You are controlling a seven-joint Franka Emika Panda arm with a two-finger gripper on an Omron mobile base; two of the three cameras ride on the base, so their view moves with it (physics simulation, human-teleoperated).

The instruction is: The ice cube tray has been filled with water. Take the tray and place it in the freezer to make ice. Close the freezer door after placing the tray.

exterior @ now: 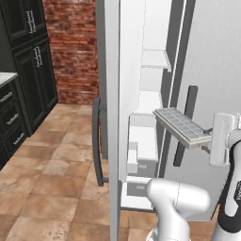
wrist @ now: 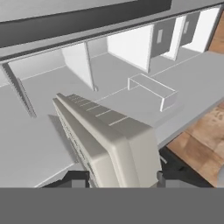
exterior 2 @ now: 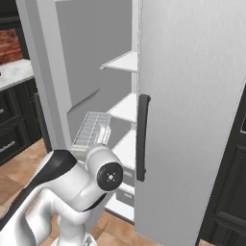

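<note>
The pale grey ice cube tray (exterior: 181,126) hangs tilted in the air in front of the open freezer (exterior: 149,106). My gripper (exterior: 211,139) is shut on its near end. Pale bluish water (exterior: 187,123) fills its square cells. In the right base view the tray (exterior 2: 91,129) shows just behind my arm, close to the white freezer shelves (exterior 2: 124,108). In the hand view the tray (wrist: 109,135) reaches out from between my fingertips (wrist: 78,179) toward the shelves. The freezer door (exterior: 112,141) stands swung open to the left, with its dark bar handle (exterior: 97,141) outward.
The wider fridge door (exterior 2: 192,96) is closed on the right, its dark handle (exterior 2: 142,137) close to the tray's path. Black cabinets (exterior: 23,70) and a brick wall (exterior: 73,47) stand to the left. Tiled floor (exterior: 56,164) lies open there.
</note>
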